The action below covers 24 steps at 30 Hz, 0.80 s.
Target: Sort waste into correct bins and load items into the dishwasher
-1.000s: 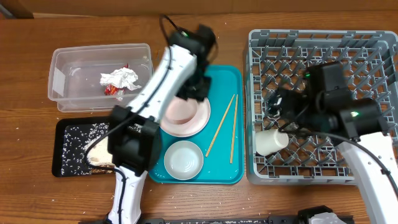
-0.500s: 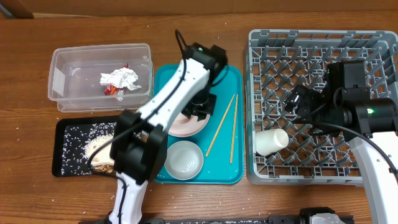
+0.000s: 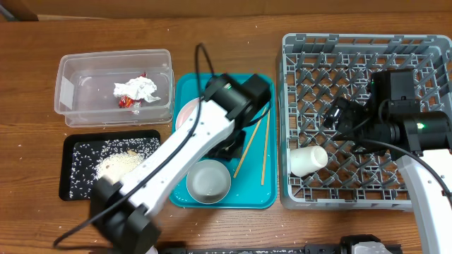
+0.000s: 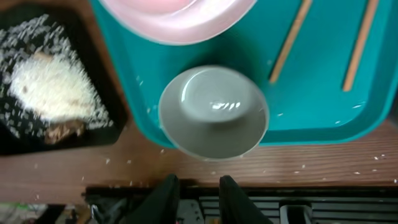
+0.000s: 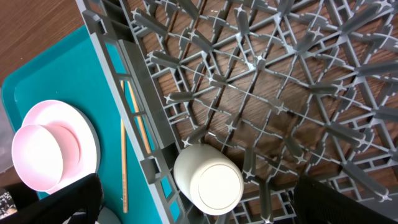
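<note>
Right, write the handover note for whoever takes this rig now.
Left hand: mostly closed, empty, over the teal tray near the bowl.
Right hand: open, empty, over the dish rack.
Done: napkin and red wrapper in the clear tub; rice in the black tray; cup on its side in the dish rack.
To do: pink plate, bowl and both chopsticks, all on the teal tray, go into the dish rack.
</note>
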Each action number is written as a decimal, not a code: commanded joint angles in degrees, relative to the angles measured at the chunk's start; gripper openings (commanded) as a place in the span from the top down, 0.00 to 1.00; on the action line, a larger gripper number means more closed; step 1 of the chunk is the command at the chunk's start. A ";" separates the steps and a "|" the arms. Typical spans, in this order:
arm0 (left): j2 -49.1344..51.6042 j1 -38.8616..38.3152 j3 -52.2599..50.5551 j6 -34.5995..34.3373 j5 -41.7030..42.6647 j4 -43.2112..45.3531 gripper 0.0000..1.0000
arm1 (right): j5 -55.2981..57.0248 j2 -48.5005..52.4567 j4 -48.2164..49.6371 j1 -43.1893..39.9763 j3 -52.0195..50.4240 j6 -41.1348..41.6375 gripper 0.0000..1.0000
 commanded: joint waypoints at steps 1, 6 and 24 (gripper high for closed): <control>-11.02 0.15 -4.13 -6.73 -4.81 -0.31 0.75 | -0.33 -0.15 0.04 -0.48 1.09 -0.39 0.00; -28.35 0.09 -11.61 -10.69 -12.85 -0.09 0.73 | -0.50 -0.15 0.07 -0.48 1.09 -0.35 0.00; -56.52 0.11 -13.77 -10.19 -12.48 -0.28 0.00 | -0.52 -0.15 0.09 -0.48 1.09 -0.35 0.00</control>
